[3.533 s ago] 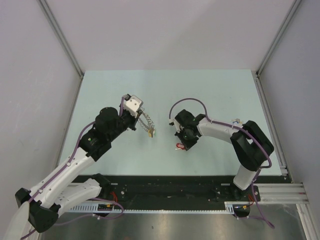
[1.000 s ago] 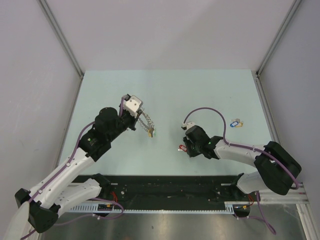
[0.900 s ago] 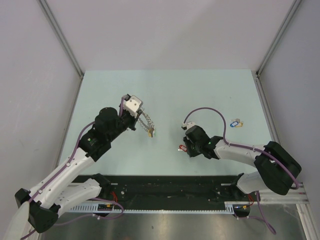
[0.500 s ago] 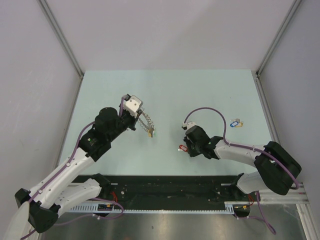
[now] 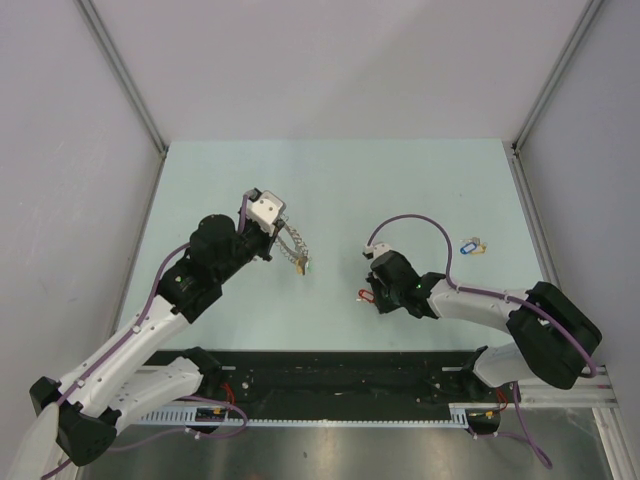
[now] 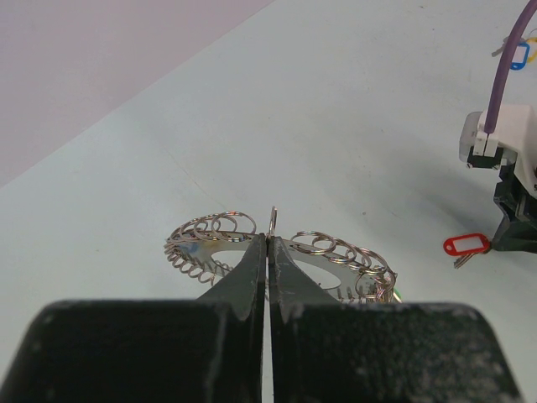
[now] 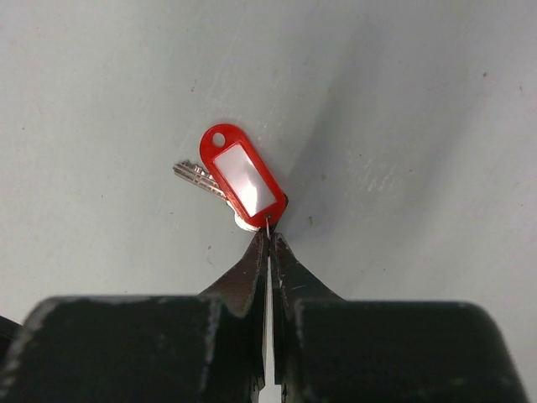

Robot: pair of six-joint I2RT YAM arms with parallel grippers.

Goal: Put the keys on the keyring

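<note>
Where the left wrist view looks along its own fingers, the keyring (image 6: 220, 238) shows as a loop of many small linked silver split rings, spread to either side of the fingertips.

- Keyring, place: about 9 o'clock from the middle of the table (image 5: 340, 180) in the top view (image 5: 293, 248), trailing from the gripper toward 5 o'clock.
- Left gripper (image 6: 269, 248): jaws pressed together on the keyring, one small ring standing up between the tips. Top view (image 5: 281, 236).
- Green tag (image 6: 396, 294): a sliver at the 4 o'clock end of the keyring; whether it is threaded on cannot be told.
- Red-tagged key (image 7: 242, 179): flat on the table, red plastic tag with a white label window, silver blade showing from under it toward 9 o'clock. In the top view it sits about 5 o'clock from the table's middle (image 5: 364, 294), well apart from the keyring.
- Right gripper (image 7: 268, 239): jaws closed to a thin slit, nipping the fine wire loop at the tag's 5 o'clock end. Top view (image 5: 372, 293).
- Blue-tagged key (image 5: 466, 246) and yellow-tagged key (image 5: 479, 243): lying together, touching, near the table's 3 o'clock edge, well apart from both grippers.
- Purple cable (image 5: 410, 222): arched above the right arm's wrist.
</note>
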